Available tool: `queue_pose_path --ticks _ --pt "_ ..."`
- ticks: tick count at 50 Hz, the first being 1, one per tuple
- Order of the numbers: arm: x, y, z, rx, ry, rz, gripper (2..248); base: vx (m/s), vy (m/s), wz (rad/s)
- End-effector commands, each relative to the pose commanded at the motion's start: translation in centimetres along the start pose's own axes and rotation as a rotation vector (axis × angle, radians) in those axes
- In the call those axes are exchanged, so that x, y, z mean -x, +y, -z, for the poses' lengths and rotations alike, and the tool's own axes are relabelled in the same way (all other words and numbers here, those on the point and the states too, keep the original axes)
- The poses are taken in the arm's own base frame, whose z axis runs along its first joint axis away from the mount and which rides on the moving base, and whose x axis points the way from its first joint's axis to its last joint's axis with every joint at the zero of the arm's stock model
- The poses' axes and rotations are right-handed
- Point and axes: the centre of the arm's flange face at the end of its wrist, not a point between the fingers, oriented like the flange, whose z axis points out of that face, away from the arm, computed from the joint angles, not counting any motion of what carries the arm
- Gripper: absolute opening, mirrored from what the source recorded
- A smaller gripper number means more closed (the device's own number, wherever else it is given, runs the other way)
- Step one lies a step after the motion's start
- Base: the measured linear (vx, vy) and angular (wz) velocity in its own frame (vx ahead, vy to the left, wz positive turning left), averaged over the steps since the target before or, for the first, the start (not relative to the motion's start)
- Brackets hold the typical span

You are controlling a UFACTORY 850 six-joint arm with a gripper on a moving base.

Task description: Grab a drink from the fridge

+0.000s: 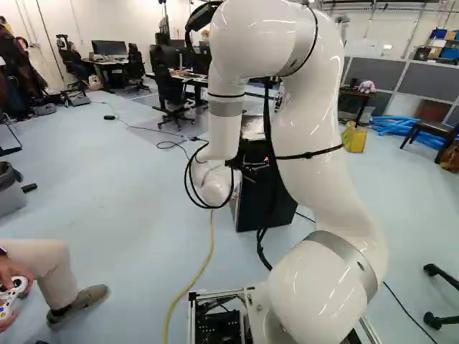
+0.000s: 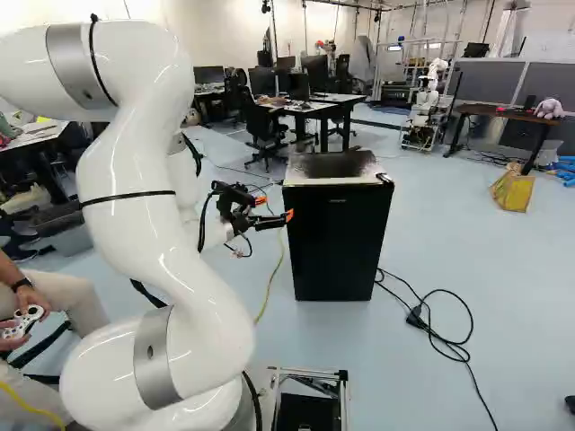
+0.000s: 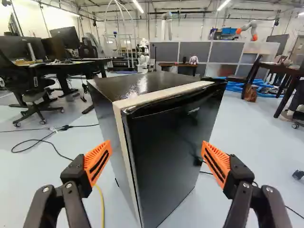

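Observation:
In the right base view my gripper (image 2: 275, 208) is level with the upper part of the small black fridge (image 2: 337, 247), just to its left. The fridge door is closed, so no drink shows. Seen from the wrist, the gripper (image 3: 156, 154) has its orange-padded fingers wide apart and nothing held between them. The fridge (image 3: 166, 161) stands ahead, one corner towards me, its dark door and pale-edged top both showing. In the left base view my arm partly covers the fridge (image 1: 251, 197).
A person with a controller (image 1: 13, 290) sits at the left of the left base view. A yellow cable (image 1: 208, 261) and a black cable (image 2: 445, 337) lie on the floor. Behind are desks (image 2: 314, 106), chairs, a yellow bag (image 2: 513, 190) and another robot (image 2: 429, 94).

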Motion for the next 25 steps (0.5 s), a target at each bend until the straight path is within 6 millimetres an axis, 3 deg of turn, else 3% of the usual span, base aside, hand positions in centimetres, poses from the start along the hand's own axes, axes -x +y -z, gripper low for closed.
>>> queue_pose_path --ticks 25 --pt "0.1 -1.9 -1.6 0.013 0.016 -0.025 247 0.000 0.000 0.000"
